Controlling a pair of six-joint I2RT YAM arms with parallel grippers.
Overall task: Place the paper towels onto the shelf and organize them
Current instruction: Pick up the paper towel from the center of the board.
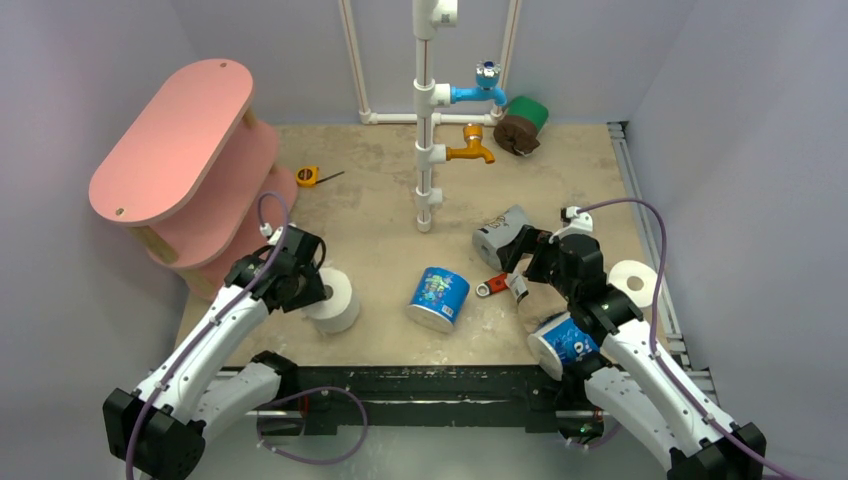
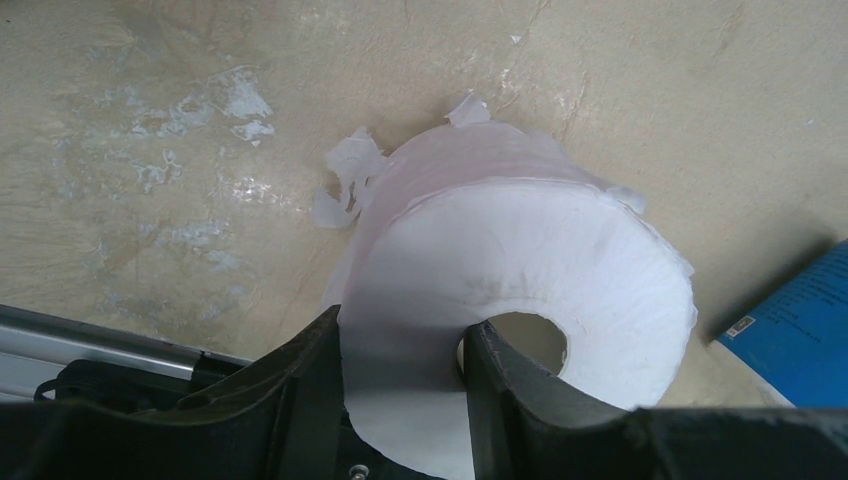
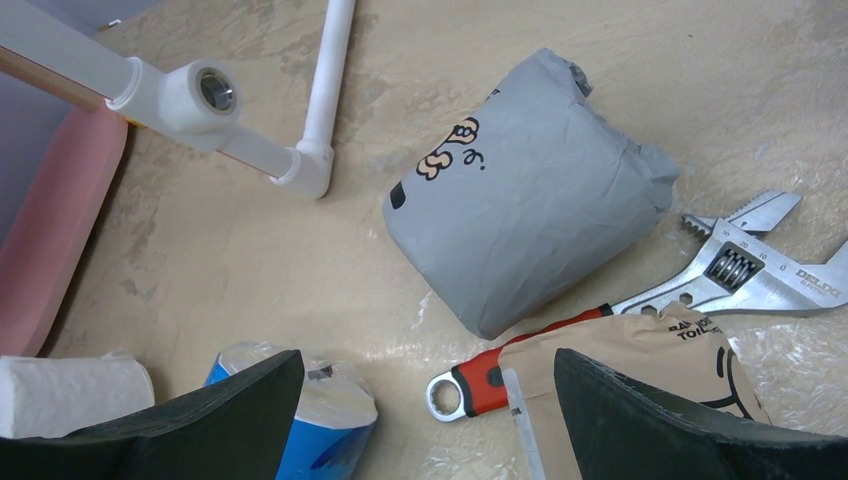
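Currently: left gripper (image 2: 402,345) clamped on the white roll (image 2: 560,250); shelf (image 1: 170,140) lies to the far left.
The roll stands on end on the table (image 1: 380,200) with its core axis vertical. One finger (image 2: 520,420) sits inside the core and the other presses the outer face, pinching the paper wall between them. The shelf lies beyond the roll and to its left, on the left arm's own side, near but not touching. The right gripper (image 3: 430,420), jaws spread wide and holding nothing, hangs over the grey roll (image 3: 520,190), well apart from the shelf. Judgement: the carry falls to the left arm, lifting up and away toward the far left.
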